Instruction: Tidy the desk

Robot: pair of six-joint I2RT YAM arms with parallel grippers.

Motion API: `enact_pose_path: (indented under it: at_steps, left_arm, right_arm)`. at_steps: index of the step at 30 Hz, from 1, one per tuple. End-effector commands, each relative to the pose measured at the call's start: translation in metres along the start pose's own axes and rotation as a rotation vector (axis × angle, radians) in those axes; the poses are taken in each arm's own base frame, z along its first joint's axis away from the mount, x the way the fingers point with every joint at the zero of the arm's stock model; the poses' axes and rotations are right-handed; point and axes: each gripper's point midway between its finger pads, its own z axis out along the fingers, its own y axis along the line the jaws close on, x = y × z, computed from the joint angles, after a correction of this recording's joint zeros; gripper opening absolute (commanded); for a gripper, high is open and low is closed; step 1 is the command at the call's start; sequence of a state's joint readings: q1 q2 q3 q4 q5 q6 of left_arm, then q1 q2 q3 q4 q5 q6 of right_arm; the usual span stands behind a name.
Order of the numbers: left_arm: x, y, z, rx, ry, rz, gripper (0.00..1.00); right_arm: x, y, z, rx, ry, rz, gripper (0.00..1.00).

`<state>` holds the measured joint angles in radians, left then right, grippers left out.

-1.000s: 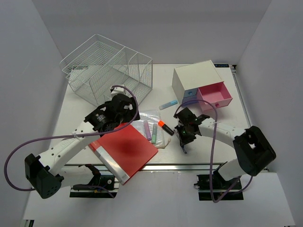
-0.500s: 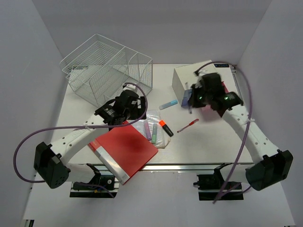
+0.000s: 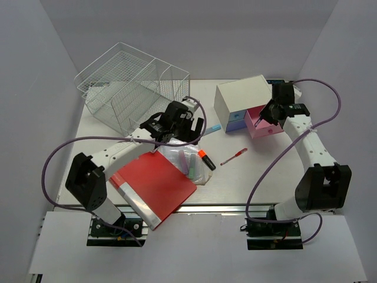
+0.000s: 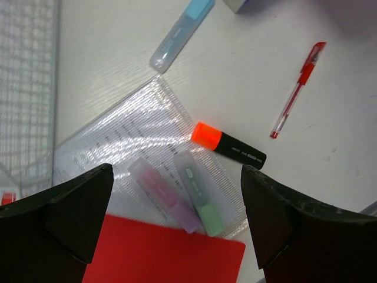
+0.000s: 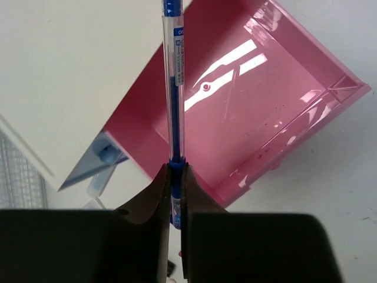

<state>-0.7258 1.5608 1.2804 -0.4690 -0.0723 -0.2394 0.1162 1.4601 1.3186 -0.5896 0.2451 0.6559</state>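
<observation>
White and matte, the desk (image 3: 235, 183) fills the top view, with a metal rail along its front edge. At its far right corner sits a boxy white drawer unit (image 3: 238, 97) with its glossy pink drawer (image 5: 265, 100) pulled out. Above that drawer we see the right gripper (image 5: 175, 177) pinched tight on a slim blue pen (image 5: 174, 88) with a clear barrel.

The left gripper (image 4: 175, 177) is spread as wide as it goes, holding nothing, over a ribbed clear pouch (image 4: 118, 135) near the desk's middle. A pink highlighter (image 4: 162, 194) and a green highlighter (image 4: 200, 191) lie on it, or perhaps inside. An orange-capped black marker (image 4: 232, 147) rests at its edge, and a red pen (image 4: 297, 88) lies apart on bare desk. A wire-mesh basket (image 3: 126, 82) fills the far left corner, and a red notebook (image 3: 156, 186) lies by the front edge.
</observation>
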Motion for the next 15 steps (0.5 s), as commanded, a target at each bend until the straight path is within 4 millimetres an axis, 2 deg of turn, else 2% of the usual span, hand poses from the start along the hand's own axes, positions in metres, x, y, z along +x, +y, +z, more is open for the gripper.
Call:
enact_pose_path:
  at_steps: [1,2,4,7,9,10,11,14,15]
  left_arm:
    - [-0.029,-0.030,0.009,0.177,-0.072,0.138,0.98]
    - [-0.025,-0.034,0.017,0.193,-0.056,0.169,0.98]
    - [-0.030,-0.044,0.023,0.239,-0.067,0.201,0.98]
    - [-0.023,-0.058,0.034,0.269,-0.050,0.300,0.98]
    - [-0.020,-0.073,0.039,0.266,-0.046,0.379,0.98]
    - [-0.018,-0.079,0.040,0.264,-0.039,0.407,0.98]
    - [-0.020,-0.091,0.040,0.262,-0.053,0.451,0.98]
    - [-0.011,-0.108,0.050,0.275,-0.035,0.509,0.98]
    - [-0.016,-0.113,0.051,0.284,-0.043,0.514,0.98]
  right_arm:
    - [-0.026,0.008,0.005,0.007,-0.087,0.146,0.09]
    - [-0.025,0.003,0.007,0.029,-0.084,0.157,0.13]
    - [-0.022,-0.003,0.011,0.061,-0.078,0.181,0.14]
    - [-0.020,-0.003,0.013,0.056,-0.075,0.193,0.20]
    - [-0.021,-0.004,0.012,0.062,-0.076,0.191,0.29]
    - [-0.023,-0.004,0.010,0.062,-0.080,0.190,0.39]
    - [-0.026,-0.004,0.007,0.066,-0.089,0.189,0.43]
    - [-0.035,-0.002,-0.004,0.046,-0.114,0.170,0.49]
    - [-0.038,-0.001,-0.007,0.041,-0.120,0.167,0.51]
